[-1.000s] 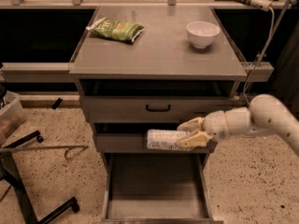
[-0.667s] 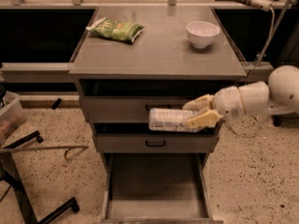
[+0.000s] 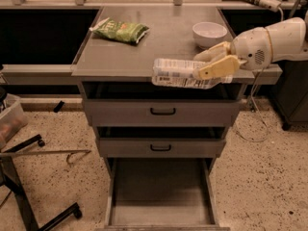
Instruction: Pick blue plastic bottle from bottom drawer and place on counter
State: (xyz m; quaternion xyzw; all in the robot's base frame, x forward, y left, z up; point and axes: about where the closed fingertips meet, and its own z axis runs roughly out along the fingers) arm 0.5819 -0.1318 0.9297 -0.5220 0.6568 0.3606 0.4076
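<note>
Blue plastic bottle [image 3: 179,73] sideways, tight in the grip of the claw [image 3: 205,65], at the front edge of the counter [image 3: 159,40].

Rounded white arm [image 3: 284,37] ends at right in a tool [image 3: 198,65] with pale yellow fingers [image 3: 216,67].

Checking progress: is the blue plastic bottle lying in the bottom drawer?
No, the claw grips the blue plastic bottle sideways at the grey metal counter's front edge.
</note>
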